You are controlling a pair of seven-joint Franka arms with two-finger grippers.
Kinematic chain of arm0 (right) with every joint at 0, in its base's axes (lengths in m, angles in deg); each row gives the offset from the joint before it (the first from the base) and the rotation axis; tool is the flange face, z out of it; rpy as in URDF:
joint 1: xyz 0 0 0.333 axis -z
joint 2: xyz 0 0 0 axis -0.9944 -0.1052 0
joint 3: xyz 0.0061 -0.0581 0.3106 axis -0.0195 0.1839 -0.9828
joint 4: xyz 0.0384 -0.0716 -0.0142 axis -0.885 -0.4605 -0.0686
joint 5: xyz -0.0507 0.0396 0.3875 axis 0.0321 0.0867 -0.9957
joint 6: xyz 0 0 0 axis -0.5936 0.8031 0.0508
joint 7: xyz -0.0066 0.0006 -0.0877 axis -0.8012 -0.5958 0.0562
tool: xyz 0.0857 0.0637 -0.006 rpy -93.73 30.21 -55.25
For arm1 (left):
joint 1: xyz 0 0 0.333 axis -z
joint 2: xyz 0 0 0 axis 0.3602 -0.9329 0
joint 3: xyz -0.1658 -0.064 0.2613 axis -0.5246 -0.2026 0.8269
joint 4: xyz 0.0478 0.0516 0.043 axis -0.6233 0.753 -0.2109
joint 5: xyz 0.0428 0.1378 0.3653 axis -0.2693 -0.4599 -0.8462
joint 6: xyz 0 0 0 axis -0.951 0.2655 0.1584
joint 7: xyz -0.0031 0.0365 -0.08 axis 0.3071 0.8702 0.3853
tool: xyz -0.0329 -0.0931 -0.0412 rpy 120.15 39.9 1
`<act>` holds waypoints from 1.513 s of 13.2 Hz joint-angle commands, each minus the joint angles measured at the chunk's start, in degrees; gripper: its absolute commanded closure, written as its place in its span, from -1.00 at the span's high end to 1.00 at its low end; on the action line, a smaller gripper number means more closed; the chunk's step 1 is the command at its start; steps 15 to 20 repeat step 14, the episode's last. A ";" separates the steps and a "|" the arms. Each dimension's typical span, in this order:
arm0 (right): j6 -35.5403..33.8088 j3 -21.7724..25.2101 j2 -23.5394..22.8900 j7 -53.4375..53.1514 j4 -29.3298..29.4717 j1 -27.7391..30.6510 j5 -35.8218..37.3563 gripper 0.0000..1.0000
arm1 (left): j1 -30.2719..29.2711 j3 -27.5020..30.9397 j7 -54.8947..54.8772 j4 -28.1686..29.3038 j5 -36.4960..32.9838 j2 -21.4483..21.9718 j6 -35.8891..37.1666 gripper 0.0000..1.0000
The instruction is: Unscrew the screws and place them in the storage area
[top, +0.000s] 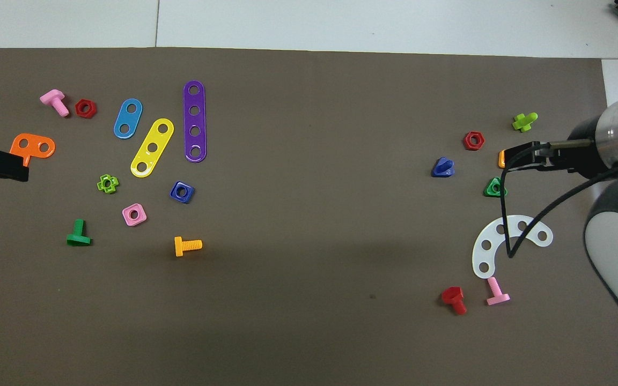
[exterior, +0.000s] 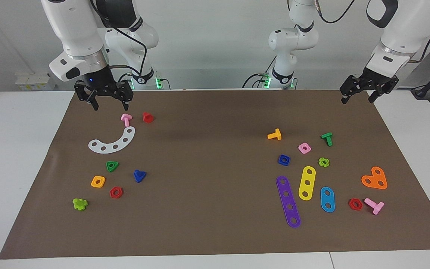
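step: reach not begun, judged | blue screw [exterior: 139, 175] lies loose on surface beside green nut [exterior: 112, 166] | right gripper [exterior: 104, 98] raised over orange piece [exterior: 126, 119], fingers seemingly spread | left gripper [exterior: 368, 89] waits, fingers released | next: right arm descends onto screw

Wall: I face a plain pale grey-white wall [exterior: 207, 41] along the robots' end of my bench.
Table: a white tabletop [exterior: 17, 157] made of joined panels, seams showing at its edge.
Cover: a large brown paper mat [exterior: 207, 179] lies flat over most of it.
Light: soft and even, with faint shadows on the mat.
Corner: a small white box [exterior: 32, 80] sits at the table's edge by the wall.
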 commanded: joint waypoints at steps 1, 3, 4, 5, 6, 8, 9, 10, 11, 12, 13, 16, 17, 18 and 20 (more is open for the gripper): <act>-0.19 -0.29 0.29 1.82 -0.02 0.95 -0.78 1.00 | -0.37 -0.30 0.11 1.41 -0.45 1.10 -0.56 1.00; -0.80 -0.29 0.29 1.91 -0.11 1.30 -1.39 1.00 | -0.37 -0.30 0.11 1.41 -0.45 1.10 -0.56 1.00; -0.89 -0.38 0.38 1.91 -0.29 1.30 -1.48 1.00 | -0.37 -0.30 0.11 1.41 -0.45 1.10 -0.56 1.00; -0.89 -0.38 0.38 1.82 -0.29 1.21 -1.57 1.00 | -0.37 -0.30 0.11 1.41 -0.45 1.10 -0.56 1.00; -0.89 -0.38 0.47 1.82 -0.46 1.21 -1.91 1.00 | -0.37 -0.30 0.11 1.41 -0.45 1.10 -0.56 1.00; -0.72 -0.29 0.82 1.91 -1.08 1.30 -2.45 1.00 | -0.37 -0.30 0.11 1.41 -0.45 1.10 -0.56 1.00; -0.63 -0.29 0.82 1.91 -0.99 1.30 -2.45 1.00 | -0.37 -0.30 0.11 1.41 -0.45 1.10 -0.56 1.00; -0.63 -0.29 0.82 1.91 -1.08 1.30 -2.45 1.00 | -0.37 -0.30 0.11 1.41 -0.45 1.10 -0.56 1.00; -0.71 -0.38 0.82 1.91 -0.99 1.30 -2.45 1.00 | -0.37 -0.30 0.11 1.41 -0.45 1.10 -0.56 1.00; -0.72 -0.29 0.82 1.91 -1.08 1.30 -2.45 1.00 | -0.37 -0.30 0.11 1.41 -0.45 1.10 -0.56 1.00; -0.72 -0.29 0.82 1.91 -0.99 1.21 -2.45 1.00 | -0.37 -0.30 0.11 1.41 -0.45 1.10 -0.56 1.00; -0.80 -0.29 0.82 1.91 -0.99 1.21 -2.45 1.00 | -0.37 -0.30 0.11 1.41 -0.45 1.10 -0.56 1.00; -0.80 -0.29 0.82 1.91 -0.99 1.21 -2.45 1.00 | -0.37 -0.30 0.11 1.41 -0.45 1.10 -0.56 1.00; -0.80 -0.29 0.82 1.91 -0.99 1.21 -2.45 1.00 | -0.37 -0.30 0.11 1.41 -0.45 1.10 -0.56 1.00; -0.80 -0.29 0.82 1.91 -0.99 1.21 -2.45 1.00 | -0.37 -0.30 0.11 1.41 -0.45 1.10 -0.56 1.00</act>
